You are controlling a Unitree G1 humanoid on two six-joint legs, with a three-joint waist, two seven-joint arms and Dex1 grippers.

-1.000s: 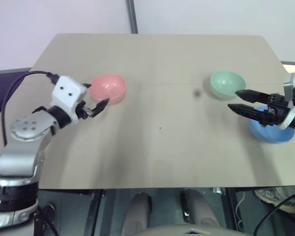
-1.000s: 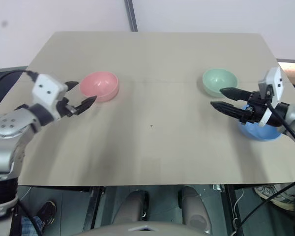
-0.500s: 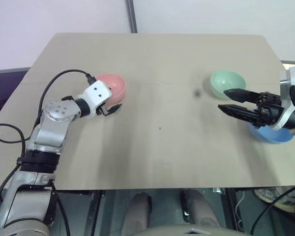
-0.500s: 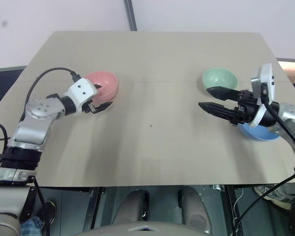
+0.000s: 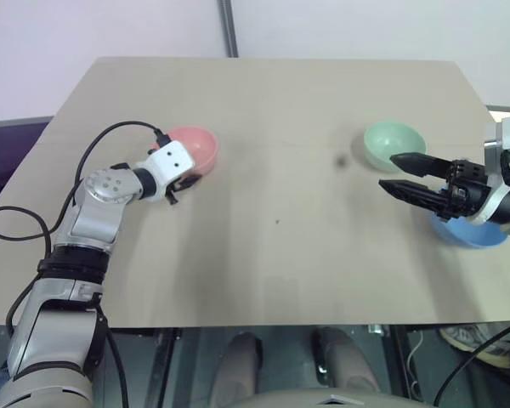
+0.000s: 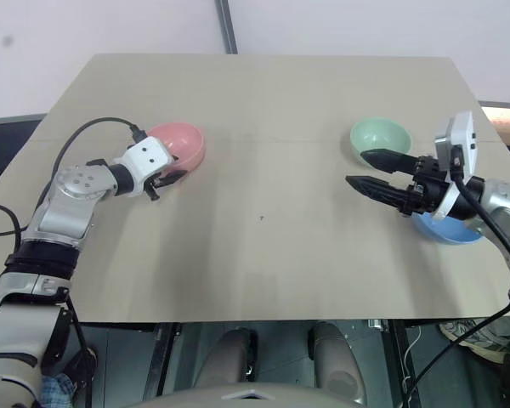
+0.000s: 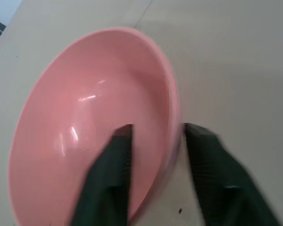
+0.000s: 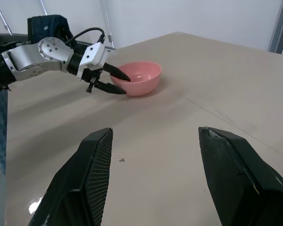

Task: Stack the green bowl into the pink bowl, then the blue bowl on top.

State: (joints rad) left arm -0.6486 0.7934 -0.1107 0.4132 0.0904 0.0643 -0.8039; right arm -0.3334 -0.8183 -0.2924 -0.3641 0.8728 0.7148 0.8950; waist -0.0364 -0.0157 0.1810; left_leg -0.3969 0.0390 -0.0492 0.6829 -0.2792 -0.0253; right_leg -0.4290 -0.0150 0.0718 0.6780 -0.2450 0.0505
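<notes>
The pink bowl [image 5: 197, 146] sits upright at the table's left. My left gripper [image 5: 184, 178] is at its near rim, one finger [image 7: 117, 146] inside the bowl and the other outside, still open around the rim [image 7: 172, 117]. At the right stands the green bowl [image 5: 393, 144], and the blue bowl [image 5: 472, 234] lies just nearer, partly hidden under my right hand. My right gripper [image 5: 388, 172] hangs open and level in front of these two bowls, holding nothing, its fingers pointing toward the table's middle.
All three bowls rest on a tan table [image 5: 280, 255]. A black cable [image 5: 110, 136] loops from my left wrist over the table's left side. A small dark spot [image 5: 341, 161] marks the tabletop left of the green bowl.
My left gripper has gone forward and down to the pink bowl's near rim, and its fingers are still open around the rim. The right gripper has stayed where it was.
</notes>
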